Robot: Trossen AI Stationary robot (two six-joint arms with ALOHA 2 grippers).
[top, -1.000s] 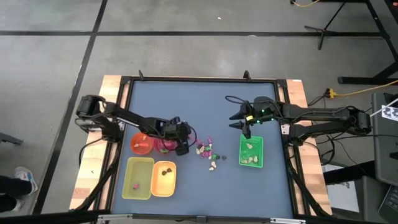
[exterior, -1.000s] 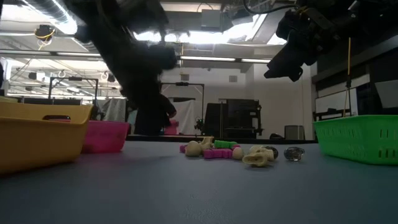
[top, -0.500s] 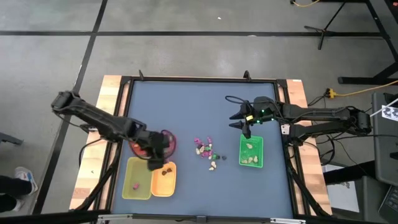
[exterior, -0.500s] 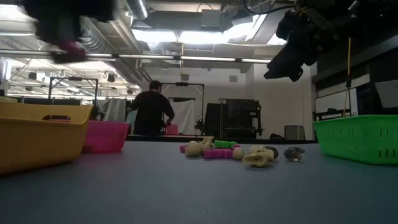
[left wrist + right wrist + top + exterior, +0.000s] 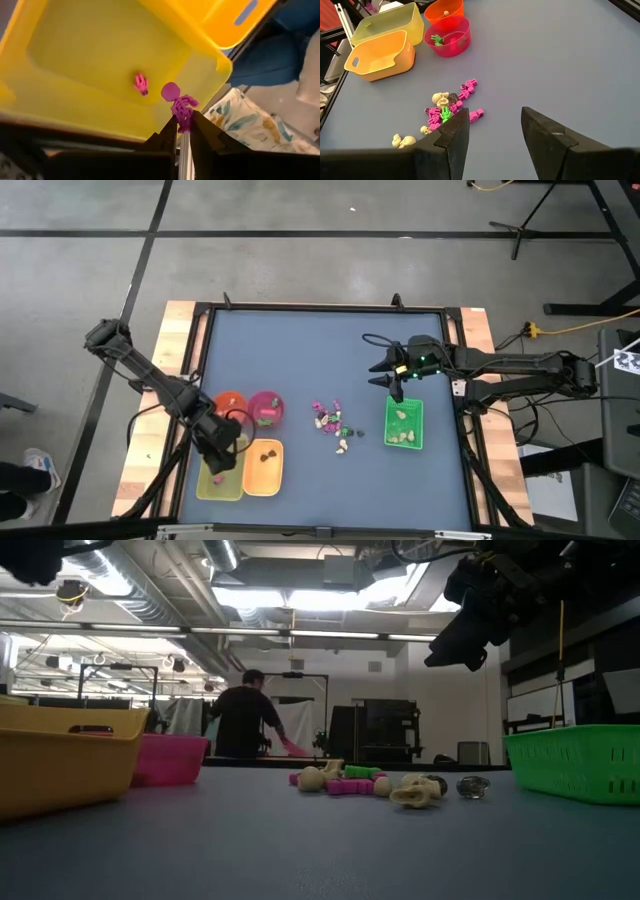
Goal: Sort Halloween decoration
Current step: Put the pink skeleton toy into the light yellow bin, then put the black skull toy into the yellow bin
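My left gripper point(image 5: 183, 123) hangs over the yellow tray point(image 5: 208, 478) at the table's near left, shut on a magenta skeleton trinket point(image 5: 179, 101). Another magenta trinket point(image 5: 141, 83) lies on that tray's floor. A pile of Halloween decoration point(image 5: 335, 425), magenta, cream and green pieces, lies on the blue table near its middle. My right gripper point(image 5: 392, 380) hangs open above the table, just beyond the green tray point(image 5: 404, 423) and right of the pile point(image 5: 447, 112). My left gripper pinches the magenta skeleton's lower end point(image 5: 182, 115) between its two fingertips. The fingers slant downward toward the yellow tray. The skeleton's round head point(image 5: 170, 91) and ribs stick out past the tips, lifted clear above the tray.
An orange tray point(image 5: 263, 467) stands right of the yellow one. An orange bowl point(image 5: 230, 405) and a pink bowl point(image 5: 266, 408) sit just beyond them. The green tray holds a few pieces. A person moves in the room beyond the table point(image 5: 245, 720).
My left gripper has swung from beside the pink bowl toward the table's near left, rising and rolling, and now hangs over the yellow tray with the magenta skeleton still between its fingers.
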